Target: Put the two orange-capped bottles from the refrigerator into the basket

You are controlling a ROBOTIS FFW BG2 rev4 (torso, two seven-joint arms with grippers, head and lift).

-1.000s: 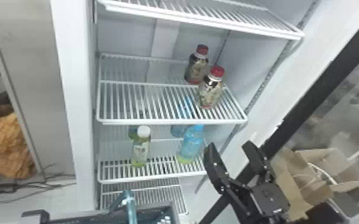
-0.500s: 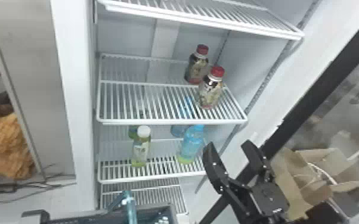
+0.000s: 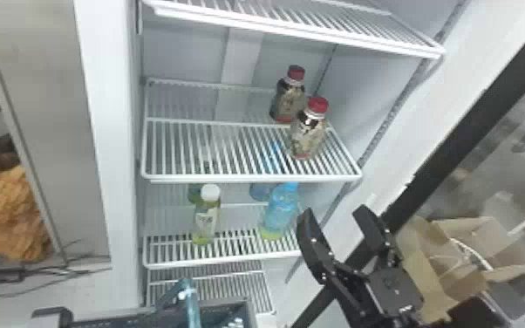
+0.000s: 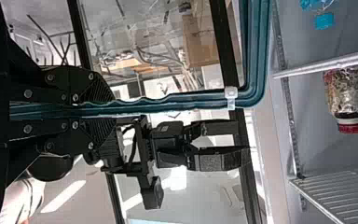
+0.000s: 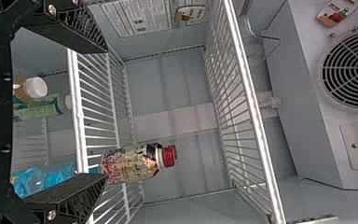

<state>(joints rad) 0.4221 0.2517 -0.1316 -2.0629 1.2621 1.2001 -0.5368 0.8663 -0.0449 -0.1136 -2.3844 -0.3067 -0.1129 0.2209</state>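
In the head view, two bottles with red caps stand upright on a wire shelf (image 3: 248,179) of the open refrigerator (image 3: 109,131), at its right side. The near bottle (image 3: 308,135) is a little to the right of the far bottle (image 3: 290,100). On the shelf below there stand a white-capped green bottle (image 3: 206,218) on the left and a blue bottle (image 3: 280,211) on the right. The right gripper (image 3: 335,211) is at the near right, with its two fingers apart and no bottle between them. At the near edge is the basket (image 3: 117,322), with a teal handle (image 3: 191,305) above it. A cardboard box (image 3: 466,235) is on the right, and an orange-brown fluffy thing (image 3: 4,213) on the far left side.

In the left wrist view, the left gripper (image 4: 108,109) has its fingers closed around the teal handle. The right gripper is seen farther off, and one red-capped bottle is in the refrigerator.

In the right wrist view, the right gripper (image 5: 105,112) has its fingers wide apart. One red-capped bottle is by one fingertip; if they touch, I cannot tell. A round fan grille (image 5: 354,65) is also seen.
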